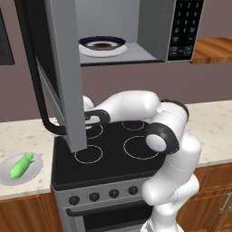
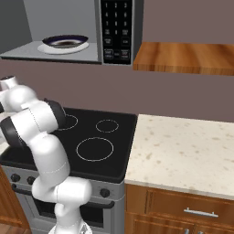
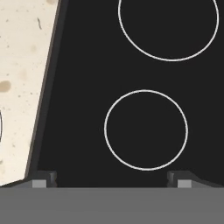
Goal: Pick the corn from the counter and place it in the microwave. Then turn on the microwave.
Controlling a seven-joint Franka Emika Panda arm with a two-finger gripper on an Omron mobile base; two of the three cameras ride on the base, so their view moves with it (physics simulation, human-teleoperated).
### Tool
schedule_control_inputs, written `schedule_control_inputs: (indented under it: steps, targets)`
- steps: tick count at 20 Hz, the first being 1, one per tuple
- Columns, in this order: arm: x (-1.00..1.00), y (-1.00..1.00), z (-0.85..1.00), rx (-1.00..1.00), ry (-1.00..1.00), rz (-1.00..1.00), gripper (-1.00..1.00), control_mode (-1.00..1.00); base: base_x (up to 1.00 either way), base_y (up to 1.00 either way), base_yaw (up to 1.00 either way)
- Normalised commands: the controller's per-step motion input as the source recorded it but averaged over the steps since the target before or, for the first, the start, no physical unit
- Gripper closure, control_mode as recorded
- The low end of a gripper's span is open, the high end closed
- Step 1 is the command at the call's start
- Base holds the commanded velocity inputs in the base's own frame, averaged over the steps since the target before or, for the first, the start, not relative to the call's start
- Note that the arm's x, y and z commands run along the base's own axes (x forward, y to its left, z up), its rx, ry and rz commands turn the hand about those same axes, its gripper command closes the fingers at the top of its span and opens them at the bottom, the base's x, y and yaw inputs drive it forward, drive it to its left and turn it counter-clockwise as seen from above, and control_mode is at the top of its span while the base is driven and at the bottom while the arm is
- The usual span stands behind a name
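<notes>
The corn [image 1: 21, 165] is lying on a small grey plate [image 1: 35, 168] on the worktop [image 1: 27, 136], left of the black stovetop [image 1: 113, 145]. The tool [image 3: 112, 178] is hanging spread and empty above the stovetop. The microwave [image 1: 181, 27] is standing open above the stovetop, holding a dark bowl [image 1: 102, 43].

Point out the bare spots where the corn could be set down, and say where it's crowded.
Free: the counter right of the stovetop, bare up to the wall; the microwave floor right of its plate. Crowded: the counter left of the stovetop, where the corn lies on a plate beside the hanging open door.
</notes>
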Motion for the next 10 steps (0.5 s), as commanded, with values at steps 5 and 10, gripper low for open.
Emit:
schedule_control_inputs:
  steps: [5, 10]
  targets:
    - [-0.02, 0.17, 0.0, 0.0, 0.0, 0.0, -1.0, -1.0, 0.0, 0.0, 0.0]
    - [-0.04, 0.17, 0.0, 0.0, 0.0, 0.0, -1.0, -1.0, 0.0, 0.0, 0.0]
